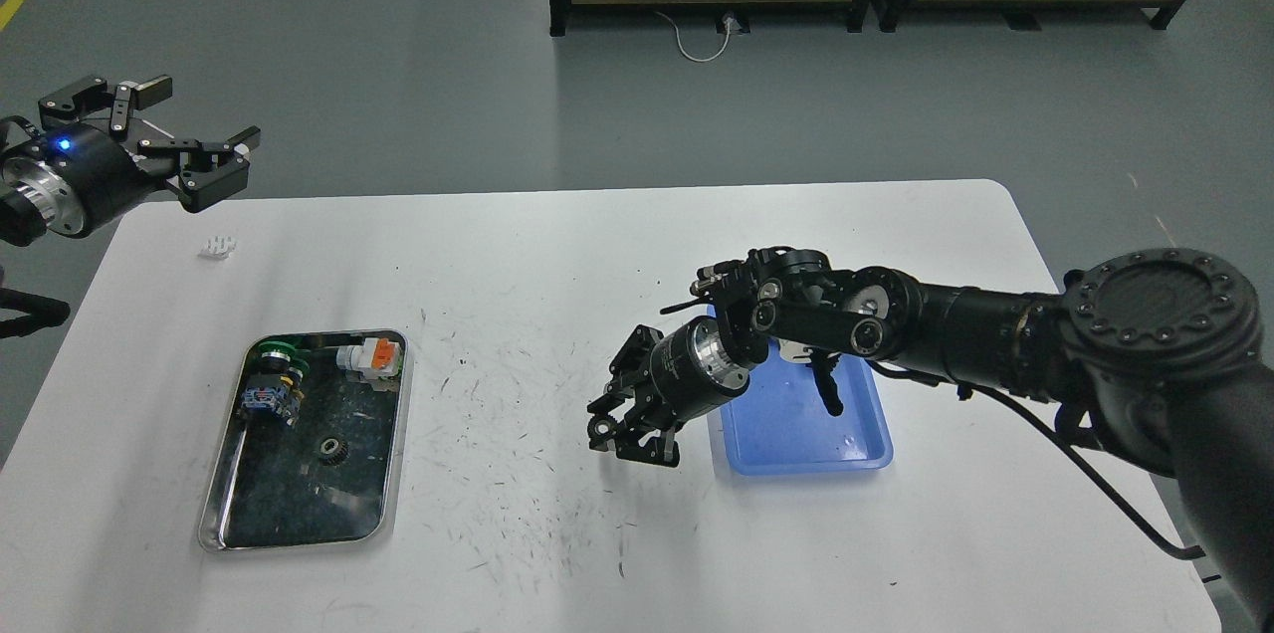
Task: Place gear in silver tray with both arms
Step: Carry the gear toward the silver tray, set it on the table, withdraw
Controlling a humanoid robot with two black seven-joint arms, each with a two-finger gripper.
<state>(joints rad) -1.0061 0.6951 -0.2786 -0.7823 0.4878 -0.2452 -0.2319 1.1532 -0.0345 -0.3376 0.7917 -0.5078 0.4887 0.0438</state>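
The silver tray point(214, 499) lay flat on the white worktop point(557, 295) toward its near left part, long side running away from the robot. On the tray's dark scratched bottom, roughly in the middle, sat a small dark gear point(332, 450), clear of the rim. Toward the tray's far end lay a green-and-black assembly with a blue part point(273, 382) in the far left corner and a white connector with an orange cap point(369, 358) against the far right corner. The left hand point(194, 130) hung above the far left edge of the worktop, well apart from the tray, its two fingers spread wide with nothing between them; a blue light glowed on the wrist behind it. Just beneath and beyond it, a small white clip-like piece point(217, 247) rested on the worktop near the far left corner. The right arm point(975, 324) reached in from the right across a blue plastic tray point(796, 444) that lay right of the middle of the worktop. The right hand point(625, 429) pointed down and to the left, just past the blue tray's left edge and over the scuffed, black-marked middle of the worktop; its fingers looked drawn close, nearly shut, with a small dark ring held between their tips. The two hands were well apart, with the silver tray between them and nearer the robot than the left one.
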